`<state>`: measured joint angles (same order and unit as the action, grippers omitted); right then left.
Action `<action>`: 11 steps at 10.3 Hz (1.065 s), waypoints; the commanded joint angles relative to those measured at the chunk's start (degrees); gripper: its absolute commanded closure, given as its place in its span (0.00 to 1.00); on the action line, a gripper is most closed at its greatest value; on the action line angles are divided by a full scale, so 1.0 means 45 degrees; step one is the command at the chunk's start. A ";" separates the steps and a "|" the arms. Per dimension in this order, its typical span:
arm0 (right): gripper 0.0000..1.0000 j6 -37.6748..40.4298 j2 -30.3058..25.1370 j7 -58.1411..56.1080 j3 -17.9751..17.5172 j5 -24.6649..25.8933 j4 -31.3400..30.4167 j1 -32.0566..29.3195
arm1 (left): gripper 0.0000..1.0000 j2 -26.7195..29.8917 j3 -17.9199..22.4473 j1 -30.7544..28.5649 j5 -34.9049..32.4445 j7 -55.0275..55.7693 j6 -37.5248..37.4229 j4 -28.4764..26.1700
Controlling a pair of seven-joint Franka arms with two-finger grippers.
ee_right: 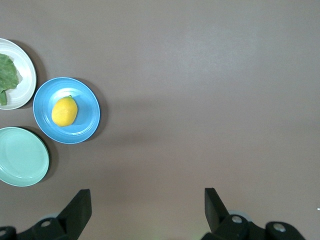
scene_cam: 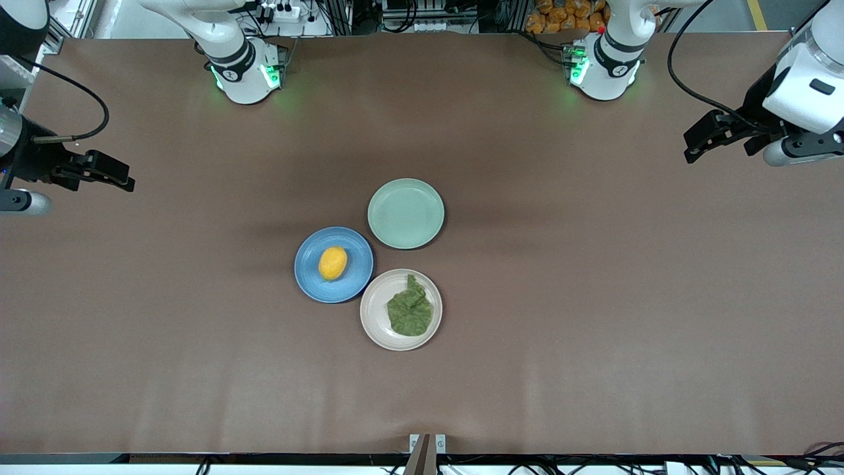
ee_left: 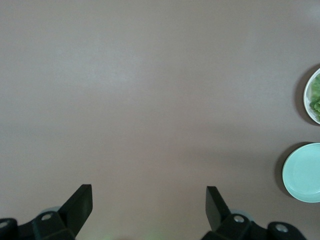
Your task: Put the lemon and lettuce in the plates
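Note:
The yellow lemon (scene_cam: 332, 263) (ee_right: 64, 111) lies in the blue plate (scene_cam: 310, 280) (ee_right: 87, 122) at the table's middle. Beside it, nearer the front camera, the dark green lettuce (scene_cam: 409, 310) (ee_right: 6, 75) lies in the pale beige plate (scene_cam: 372, 316) (ee_right: 26, 70) (ee_left: 309, 102). My left gripper (scene_cam: 692, 146) (ee_left: 149, 197) hangs open and empty over the left arm's end of the table. My right gripper (scene_cam: 122, 175) (ee_right: 147, 200) hangs open and empty over the right arm's end. Both are well away from the plates.
An empty mint-green plate (scene_cam: 405, 213) (ee_left: 305, 172) (ee_right: 20, 156) sits just farther from the front camera, close to the other two. The brown table (scene_cam: 593, 297) is bare around the plates.

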<state>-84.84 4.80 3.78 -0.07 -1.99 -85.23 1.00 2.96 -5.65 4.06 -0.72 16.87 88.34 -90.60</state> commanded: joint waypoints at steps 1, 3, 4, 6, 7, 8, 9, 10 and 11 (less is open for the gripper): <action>0.00 0.0007 -0.0189 -0.0098 -0.0122 0.0189 -0.0200 -0.0124 | 0.00 0.0026 -0.0541 -0.0512 -0.0035 -0.0332 0.0174 -0.0061; 0.00 0.0007 -0.0189 -0.0098 -0.0122 0.0170 -0.0200 -0.0124 | 0.00 -0.0052 -0.0542 -0.0531 -0.0054 -0.0312 0.0174 -0.0061; 0.00 0.0007 -0.0189 -0.0098 -0.0122 0.0170 -0.0200 -0.0124 | 0.00 -0.0091 -0.0561 -0.0493 -0.0074 -0.0312 0.0174 -0.0061; 0.00 0.0026 -0.0208 -0.0098 -0.0122 0.0170 -0.0220 -0.0124 | 0.00 -0.0111 -0.0561 -0.0492 -0.0074 -0.0332 0.0116 -0.0061; 0.00 0.0103 -0.0208 -0.0098 -0.0122 0.0170 -0.0220 -0.0143 | 0.00 -0.0111 -0.0561 -0.0512 -0.0112 -0.0351 0.0096 -0.0061; 0.00 0.0104 -0.0208 -0.0098 -0.0102 0.0170 -0.0220 -0.0163 | 0.00 -0.0111 -0.0561 -0.0531 -0.0132 -0.0332 0.0076 -0.0061; 0.00 0.0104 -0.0208 -0.0098 -0.0102 0.0170 -0.0201 -0.0144 | 0.00 -0.0111 -0.0561 -0.0531 -0.0132 -0.0273 0.0076 -0.0061; 0.00 0.0104 -0.0208 -0.0098 -0.0102 0.0170 -0.0220 -0.0144 | 0.00 -0.0111 -0.0561 -0.0512 -0.0132 -0.0234 0.0076 -0.0061; 0.00 0.0104 -0.0208 -0.0098 -0.0102 0.0170 -0.0201 -0.0163 | 0.00 -0.0111 -0.0561 -0.0512 -0.0132 -0.0195 0.0076 -0.0080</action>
<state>-84.52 4.80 3.78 -0.04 -1.99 -85.23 0.95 2.14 -7.42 2.60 -0.72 16.87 88.54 -90.64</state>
